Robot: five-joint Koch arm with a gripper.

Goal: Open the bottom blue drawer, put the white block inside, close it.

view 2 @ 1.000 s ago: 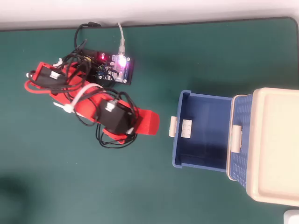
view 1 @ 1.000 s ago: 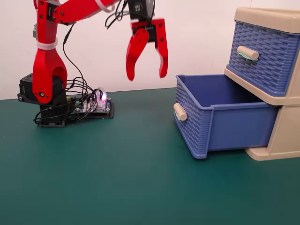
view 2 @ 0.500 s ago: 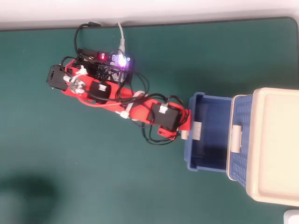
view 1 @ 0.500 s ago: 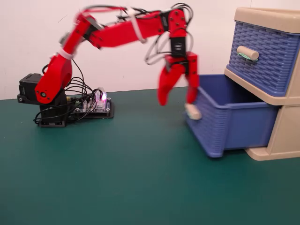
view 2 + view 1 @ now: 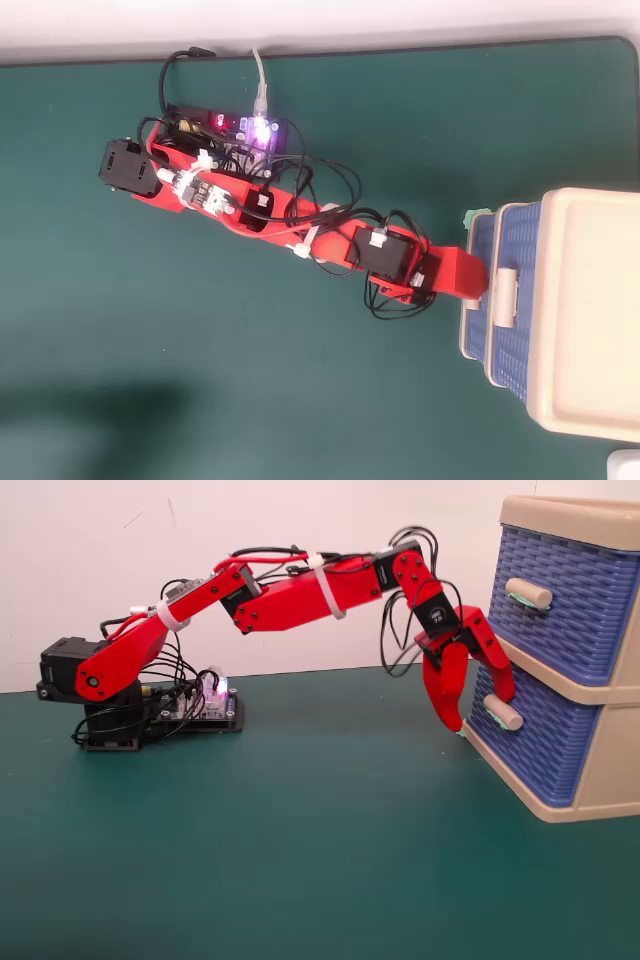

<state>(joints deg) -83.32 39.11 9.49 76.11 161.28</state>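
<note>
bottom blue drawer: woven-pattern plastic | claw: glossy red plastic | table: matt green

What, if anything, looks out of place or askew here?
Mostly tidy: the bottom blue drawer sits pushed in and level, the open gripper at its handle. One oddity: a small green scrap pokes out by the drawer's corner; unidentifiable.

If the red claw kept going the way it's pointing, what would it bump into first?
The gripper points down and toward the cabinet. Its fingers straddle the handle of the bottom blue drawer, so it would probably meet that handle or the drawer front first. Depth is hard to judge.
</note>
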